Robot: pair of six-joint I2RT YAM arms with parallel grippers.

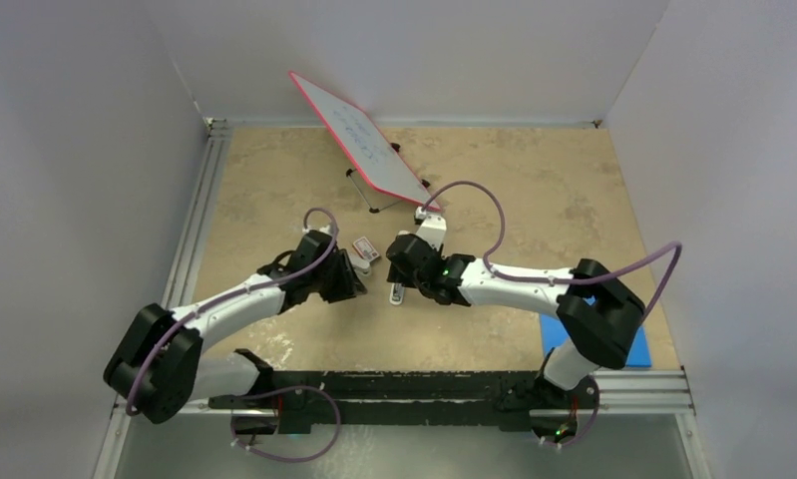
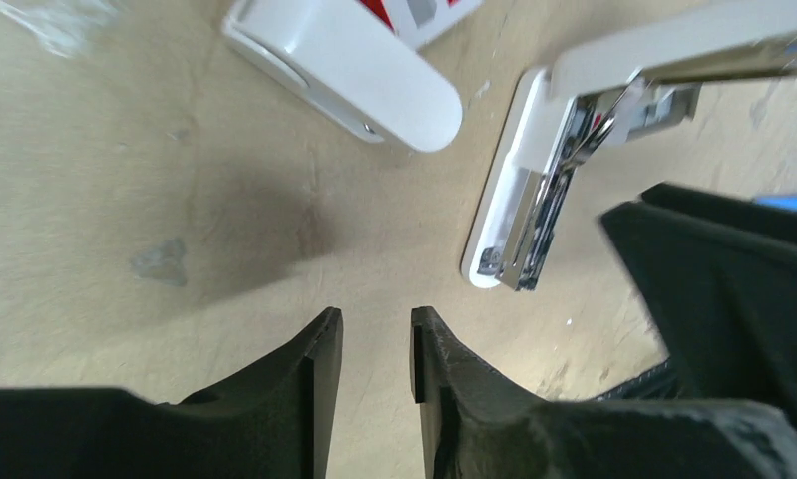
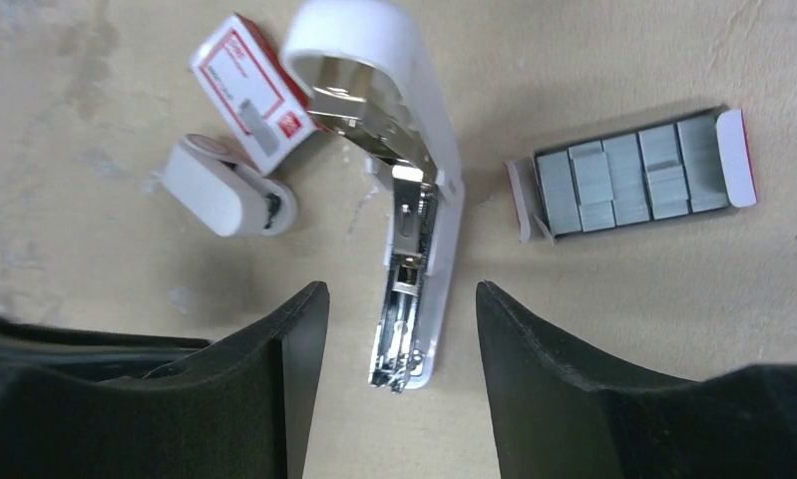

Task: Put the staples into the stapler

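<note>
- Stapler (image 3: 419, 249) lies hinged open, magazine bared, between the wide, empty jaws of our right gripper (image 3: 399, 291).
- Staples (image 3: 628, 175) lie uncovered just beside it.
- Our left gripper (image 2: 376, 321), narrowly parted, holds nothing.
- Risk we see: closing could clip the raised lid (image 3: 359, 40) and skew the stapler.

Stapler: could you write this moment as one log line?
stapler: hinged open, magazine exposed | staple tray: uncovered, beside stapler | right jaws: open above stapler | left jaws: open, empty
</note>
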